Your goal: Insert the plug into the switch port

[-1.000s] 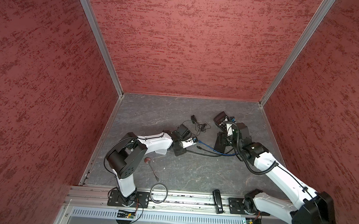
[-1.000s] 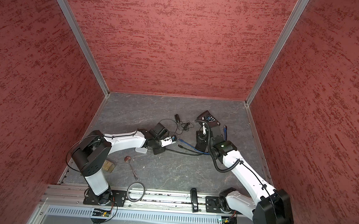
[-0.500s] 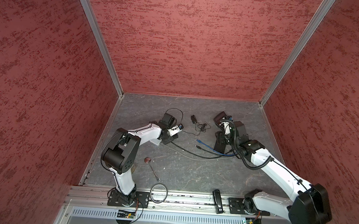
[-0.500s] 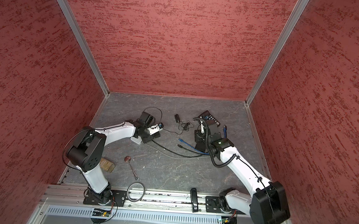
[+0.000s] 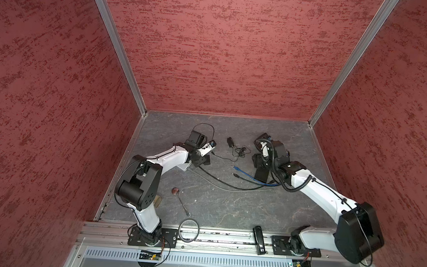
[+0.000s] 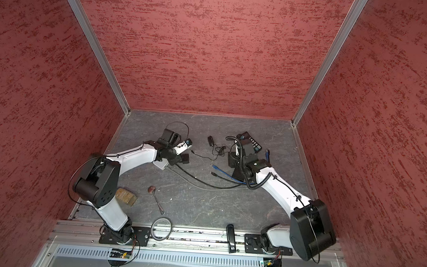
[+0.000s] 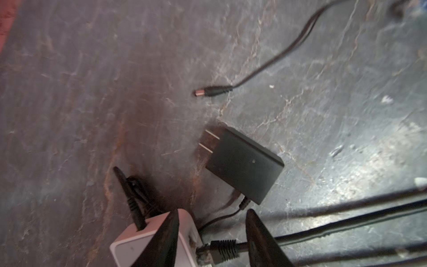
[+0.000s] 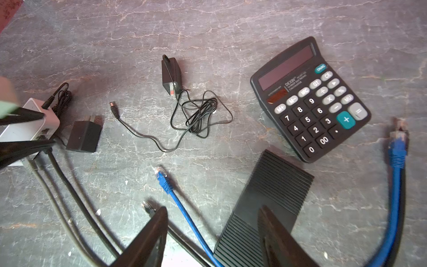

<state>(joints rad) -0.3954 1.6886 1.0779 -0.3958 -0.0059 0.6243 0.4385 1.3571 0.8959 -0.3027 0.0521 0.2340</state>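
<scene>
Plug, black with a ribbed boot (image 7: 219,250), lies between the fingers of my left gripper (image 7: 213,212), whose jaws stand apart and clamp nothing. Its tip meets the port face of the small white plastic switch box (image 7: 136,242); whether it is fully seated cannot be told. Just beyond lies a black two-pronged wall adapter (image 7: 245,164). My right gripper (image 8: 213,209), well apart, hangs with jaws spread and empty over a black ribbed block (image 8: 272,191).

Was a grey veined tabletop (image 5: 228,206), bore white switch (image 6: 160,164) left, calculator (image 8: 309,104) far right, tangled adapter (image 8: 171,74) between, spoon (image 6: 152,190) near left.
</scene>
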